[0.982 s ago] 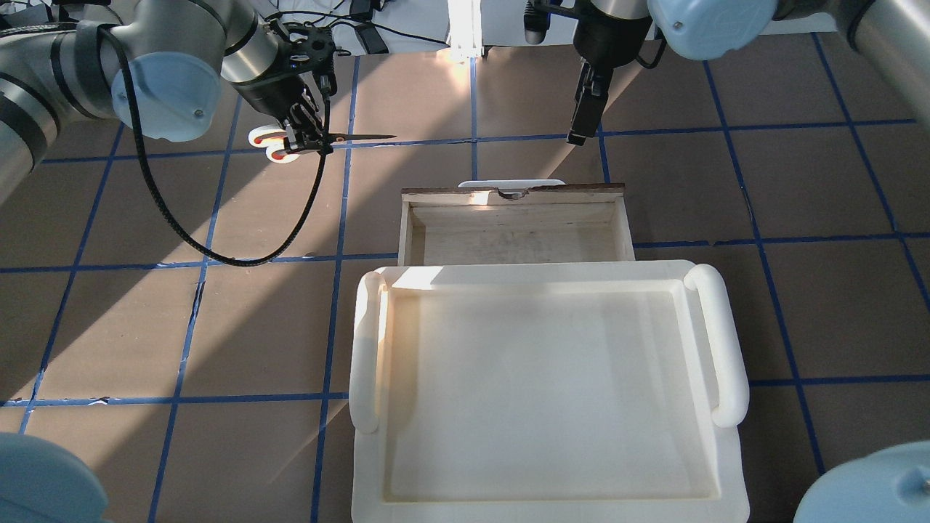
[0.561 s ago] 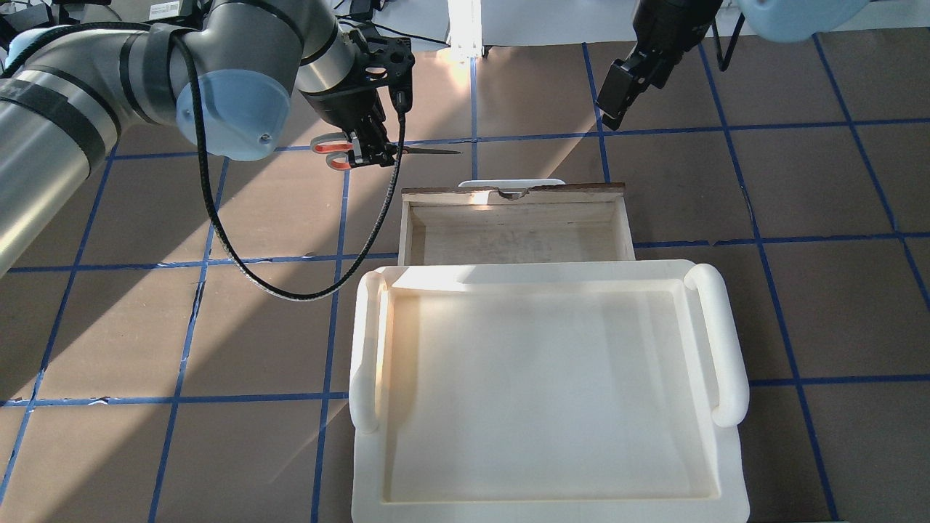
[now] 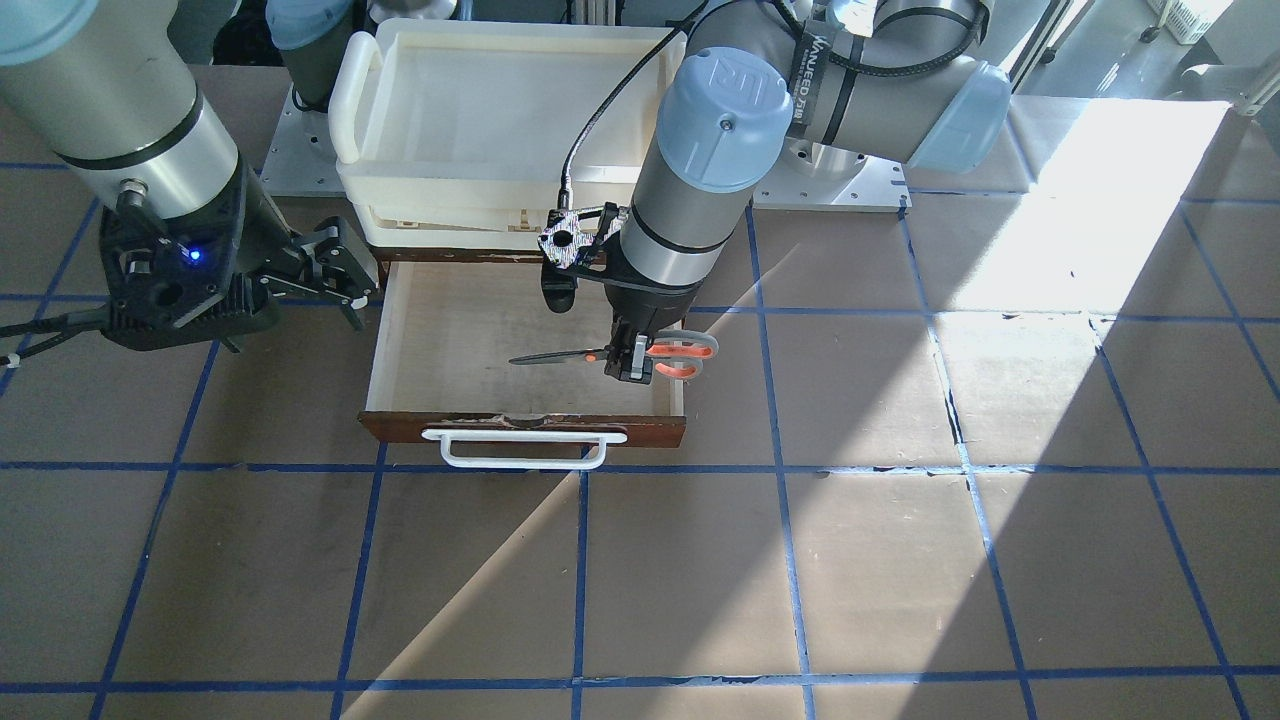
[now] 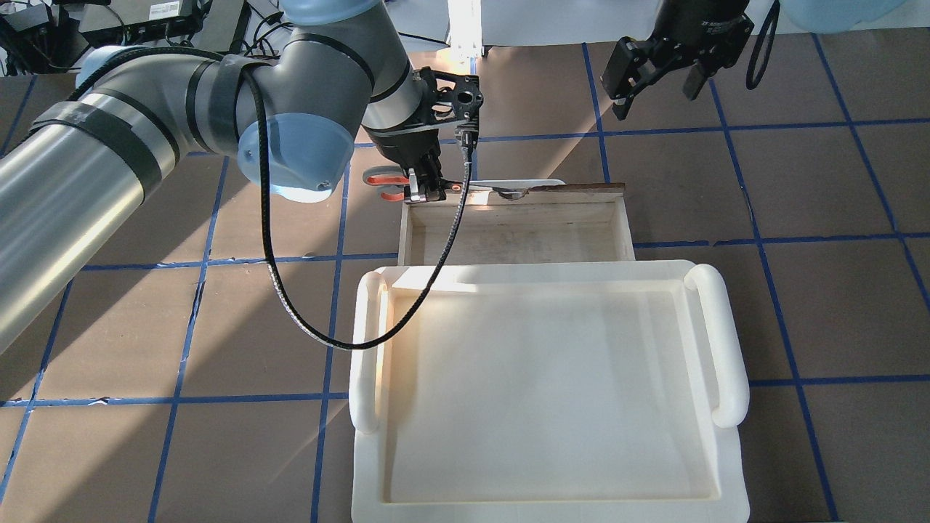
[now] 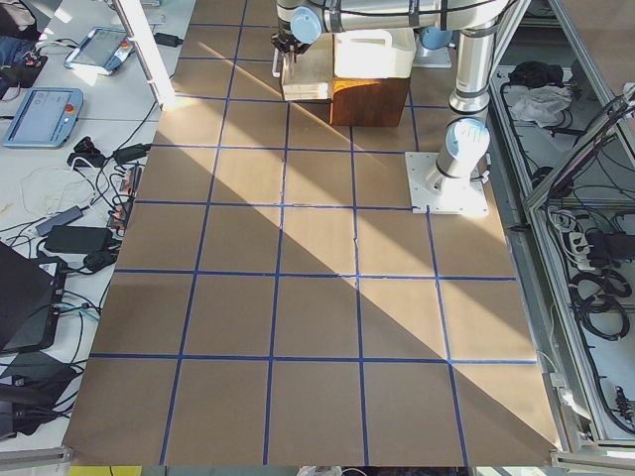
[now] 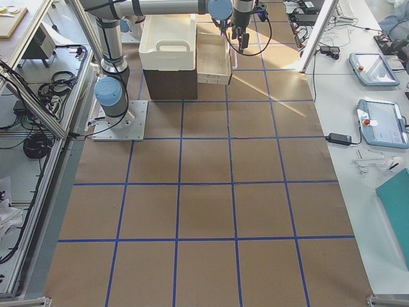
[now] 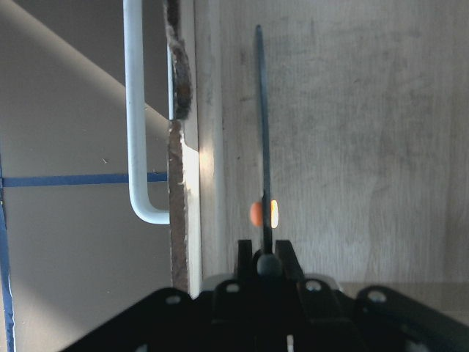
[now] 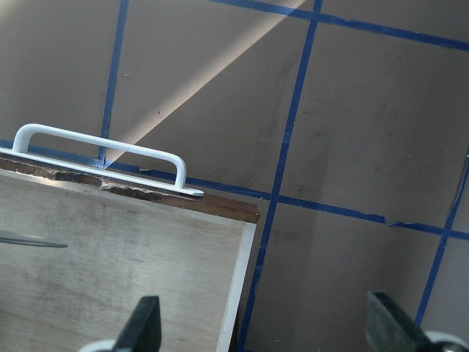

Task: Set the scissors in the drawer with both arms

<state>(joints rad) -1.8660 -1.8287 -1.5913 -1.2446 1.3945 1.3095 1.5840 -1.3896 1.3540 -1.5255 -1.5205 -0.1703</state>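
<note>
One scissors [image 3: 590, 355], one drawer [image 3: 450, 330], one tray [image 3: 480, 100]

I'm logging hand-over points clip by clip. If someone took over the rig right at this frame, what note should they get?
Left gripper: shut on the scissors near the pivot, with the handles sticking out toward the robot's left.
Right gripper: open and empty, off to the drawer's side on the robot's right.
Drawer: pulled open, nothing lying inside. The scissors are held over it, blades running along the front panel, just behind the white handle.
Done: drawer open, scissors grasped and over the drawer.
Left: lower and release the scissors, back the left arm out, then probably close the drawer.
</note>
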